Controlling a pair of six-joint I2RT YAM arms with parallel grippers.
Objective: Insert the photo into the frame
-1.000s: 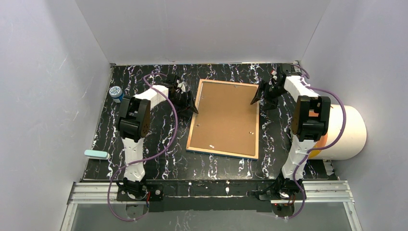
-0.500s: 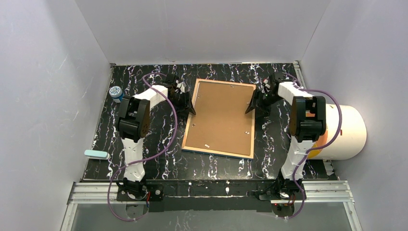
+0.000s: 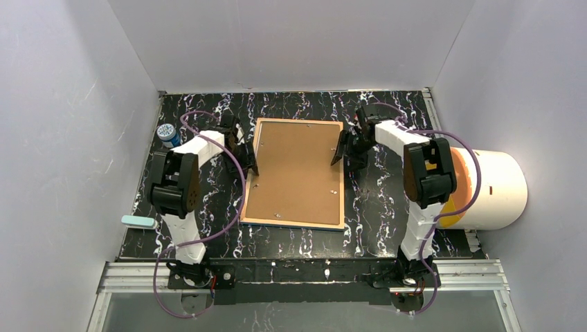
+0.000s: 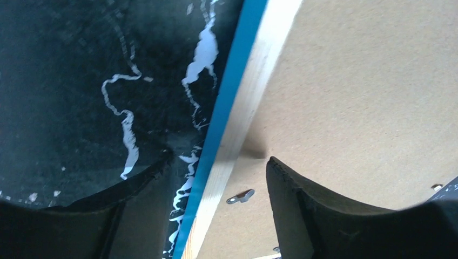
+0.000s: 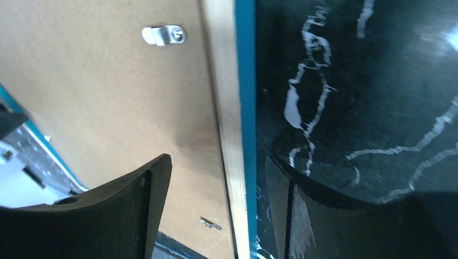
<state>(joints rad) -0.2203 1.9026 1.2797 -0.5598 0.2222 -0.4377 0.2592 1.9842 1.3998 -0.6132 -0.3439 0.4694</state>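
Note:
The frame [image 3: 291,223] lies back side up on the black marbled table, with the plain brown backing board [image 3: 294,169] in it. The photo is not in view. My left gripper [image 3: 250,160] is open and straddles the frame's left rim [image 4: 254,81]: one finger over the table, one over the board. My right gripper [image 3: 338,153] is open and straddles the right rim [image 5: 224,81], its outer finger close beside the blue edge. Neither pair of jaws is closed on the rim.
A small blue-and-white round thing [image 3: 166,133] stands at the table's left back. A pale teal block [image 3: 138,221] lies at the left edge. A big white cylinder with an orange end [image 3: 488,190] lies off the right side. Metal turn clips [image 4: 241,196] [image 5: 163,34] sit on the board.
The frame has slid to the left across the table, and both grippers have moved left with it, still straddling its side rims.

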